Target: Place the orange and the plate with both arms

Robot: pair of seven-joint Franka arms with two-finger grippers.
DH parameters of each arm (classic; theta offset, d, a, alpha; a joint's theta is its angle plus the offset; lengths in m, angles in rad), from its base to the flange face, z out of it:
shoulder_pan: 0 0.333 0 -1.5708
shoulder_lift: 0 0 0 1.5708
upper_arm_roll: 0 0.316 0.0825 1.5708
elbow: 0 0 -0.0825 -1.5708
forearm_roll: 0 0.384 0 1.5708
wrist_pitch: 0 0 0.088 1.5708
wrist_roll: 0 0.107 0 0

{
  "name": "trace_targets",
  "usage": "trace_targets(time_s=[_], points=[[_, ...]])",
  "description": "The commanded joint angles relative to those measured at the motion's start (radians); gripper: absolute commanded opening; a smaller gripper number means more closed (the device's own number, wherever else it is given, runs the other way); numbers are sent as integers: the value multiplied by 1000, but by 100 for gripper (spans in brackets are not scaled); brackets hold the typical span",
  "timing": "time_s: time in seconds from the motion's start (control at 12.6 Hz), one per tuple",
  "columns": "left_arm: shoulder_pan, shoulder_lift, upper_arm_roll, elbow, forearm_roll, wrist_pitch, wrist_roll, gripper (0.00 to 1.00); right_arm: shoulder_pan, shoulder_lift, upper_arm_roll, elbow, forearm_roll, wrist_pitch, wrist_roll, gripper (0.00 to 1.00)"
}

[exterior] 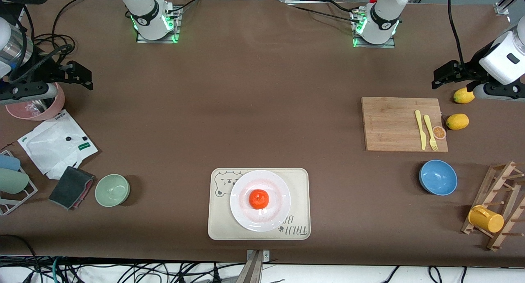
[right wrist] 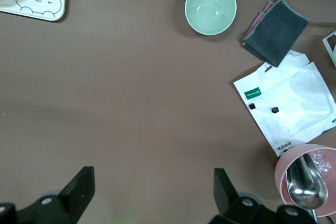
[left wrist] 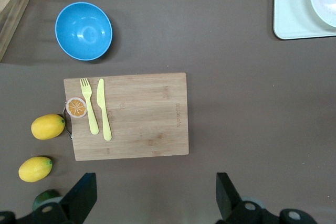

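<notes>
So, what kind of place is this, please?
Probably a robotics lab set up as a mock kitchen: two arm bases bolted to a brown table, loose cables along its edge, and a cutting board and bowls as props.

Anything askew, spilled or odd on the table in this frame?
Nothing stands out. The orange sits centred on the plate, which rests flat on the bear tray. Both claws, left and right, hang open over the table's ends.

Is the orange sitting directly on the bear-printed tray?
No, the orange rests in the middle of the white plate, and the plate sits on the tray.
</notes>
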Motion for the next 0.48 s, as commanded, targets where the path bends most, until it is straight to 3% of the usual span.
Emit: trace_targets(time_s=[0.0,0.4], points=[[4,9,-5,22,23,-17,1,100,-1,8,3,22,-5,-21,18,100],[4,9,-5,22,23,-18,1,100,-2,21,3,24,1,-3,18,100]])
